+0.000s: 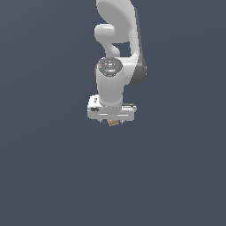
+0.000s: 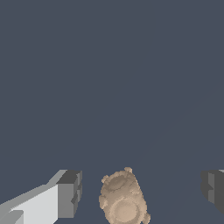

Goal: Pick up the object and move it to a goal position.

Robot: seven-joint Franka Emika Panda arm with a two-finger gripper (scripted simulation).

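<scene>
The object (image 2: 122,199) is a small tan-brown mottled lump with a faint ring on one face. In the wrist view it lies between my two dark fingertips, with a clear gap on each side. My gripper (image 2: 142,194) is open around it, wider than the lump. One fingertip (image 2: 70,192) shows in full, while the picture's edge cuts off the other (image 2: 213,190). In the exterior view the white arm hangs straight down, and only a sliver of the object (image 1: 113,122) peeks out under the hand of the gripper (image 1: 112,121).
A plain dark blue-grey surface (image 1: 53,176) fills both views with nothing else on it.
</scene>
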